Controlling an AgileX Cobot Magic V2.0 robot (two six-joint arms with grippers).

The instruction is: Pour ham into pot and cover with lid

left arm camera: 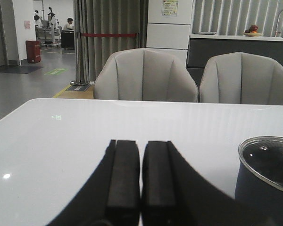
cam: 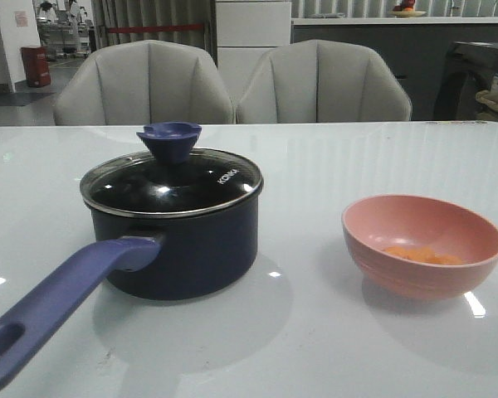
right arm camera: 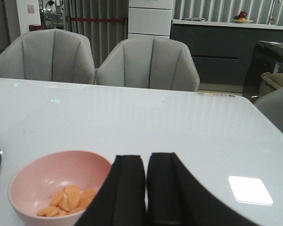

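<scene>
one dark navy pot (cam: 183, 249) sat left on the glossy white tabletop (cam: 315, 166), its round glass lid (cam: 173, 184) on. right, one smooth pink bowl (cam: 422, 245) held flat orange ham (cam: 422, 255) slices. left hand (left arm camera: 141, 183) and right hand (right arm camera: 145, 188) were closed, empty.

Only the finger ends show, one pair per wrist view. Left gripper (left arm camera: 141, 181): two matte black fingers (left arm camera: 124, 179), flat rectangular pads with squared tips, outer flanks flaring wide toward the base. Right gripper (right arm camera: 146, 188): same build, black, blocky pads, sloped outer sides. Surface looks rubbery, hard to confirm. No cables, screws or markings visible in either view.
</scene>
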